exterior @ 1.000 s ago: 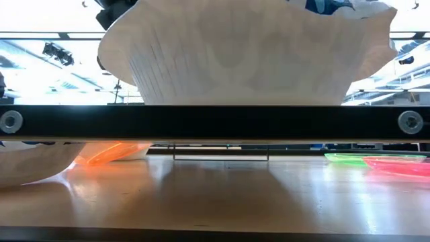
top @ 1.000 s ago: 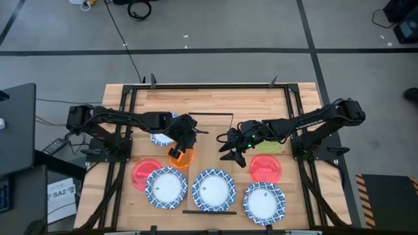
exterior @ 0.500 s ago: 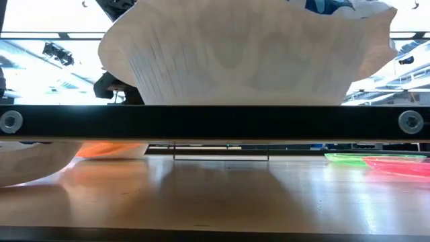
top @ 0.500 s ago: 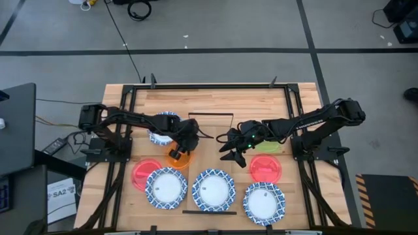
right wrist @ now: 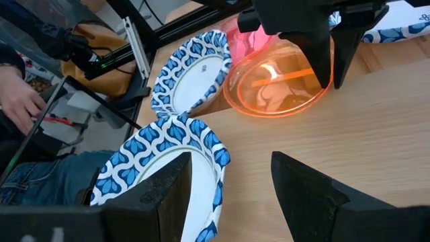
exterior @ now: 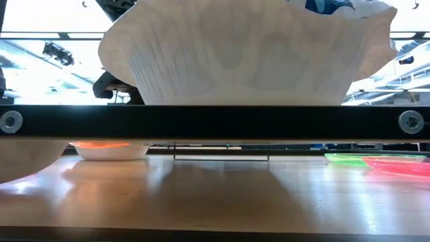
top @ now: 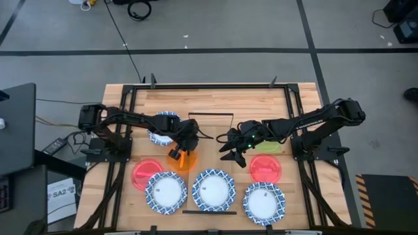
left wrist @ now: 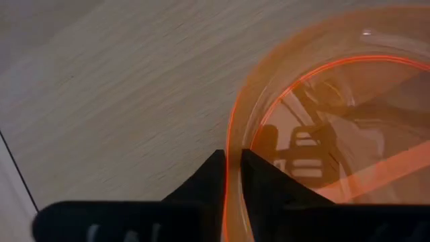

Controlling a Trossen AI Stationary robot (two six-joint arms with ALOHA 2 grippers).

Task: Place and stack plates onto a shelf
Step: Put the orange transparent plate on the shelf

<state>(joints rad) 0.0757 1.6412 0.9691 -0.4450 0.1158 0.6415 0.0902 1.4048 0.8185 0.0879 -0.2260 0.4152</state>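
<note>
Above the wooden tabletop (top: 209,104), left of centre: the translucent round orange plate (top: 183,158) is held up, its rim pinched
Left gripper (top: 176,152): jaws clenched on the orange plate's rim; in the left wrist view the two dark fingers (left wrist: 201,185) close on the thin edge of that plate (left wrist: 322,114)
Right gripper (top: 233,155): hovers near the table's middle, just right of the orange plate, jaws spread wide and holding nothing
White round plates with blue patterned rims: three in a row along the near edge (top: 166,190) (top: 213,189) (top: 264,202), a fourth (top: 160,128) behind the left arm
Red-pink round plates: one (top: 143,173) at the near left, one (top: 266,168) at the right
Yellow-green round plate (top: 267,146): just behind the right red-pink one, partly under the right arm
Long narrow light-wood shelf with black end rails (top: 210,162): runs through the table's middle, the central blue-rimmed plate lying on its near end
</note>
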